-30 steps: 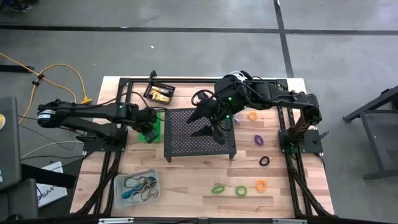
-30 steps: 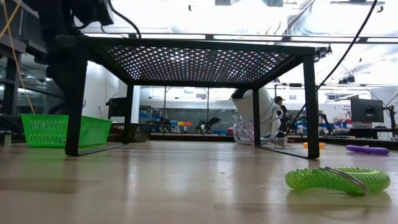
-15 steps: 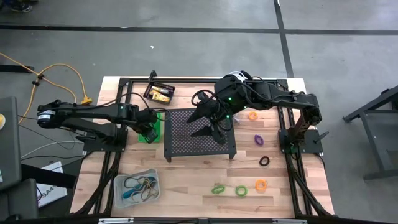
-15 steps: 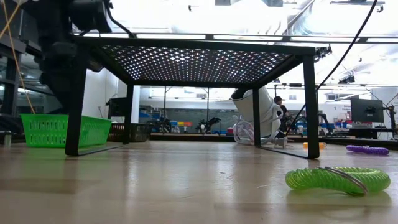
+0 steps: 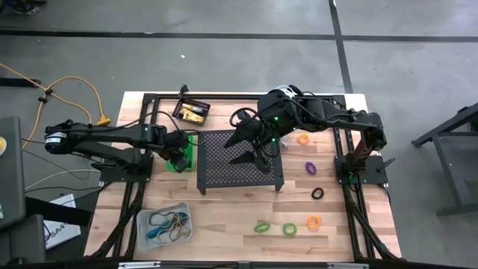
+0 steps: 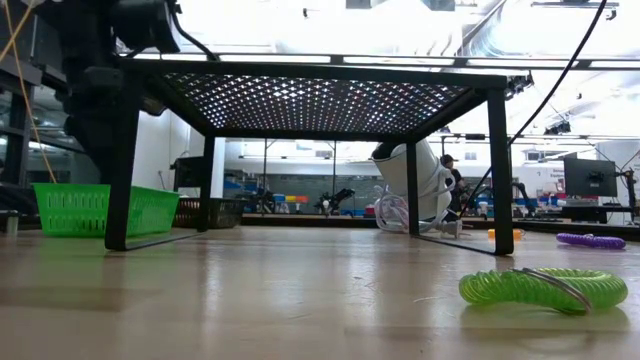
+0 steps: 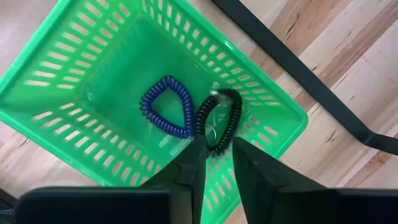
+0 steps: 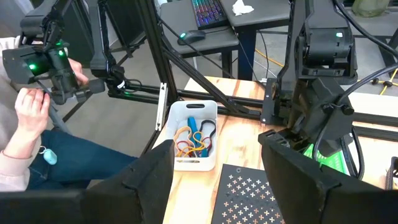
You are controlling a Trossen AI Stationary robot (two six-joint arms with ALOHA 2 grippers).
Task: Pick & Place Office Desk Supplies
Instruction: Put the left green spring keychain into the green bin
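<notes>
Above green bin (image 7: pixel 93 93), left gripper (image 7: pixel 214 163) parted slightly, pinching nothing; black coil (image 7: pixel 219 119) just beyond fingertips on bin floor, blue coil (image 7: pixel 168 107) beside it. Over black stand (image 5: pixel 237 158), right gripper (image 5: pixel 250 153) spread wide, empty.

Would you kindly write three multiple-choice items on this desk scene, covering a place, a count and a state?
1. Where is the left gripper?
A. over the green bin
B. over the clear bin
C. above the stand

2. How many coil loops lie in that bin?
A. one
B. two
C. four

3. How are the right gripper's fingers?
A. shut on a loop
B. spread, empty
C. out of sight

Key: 1 A, the left wrist view looks down into it. 2 B, a blue loop and a black loop. 3 B, two fingers apart above the black stand.
</notes>
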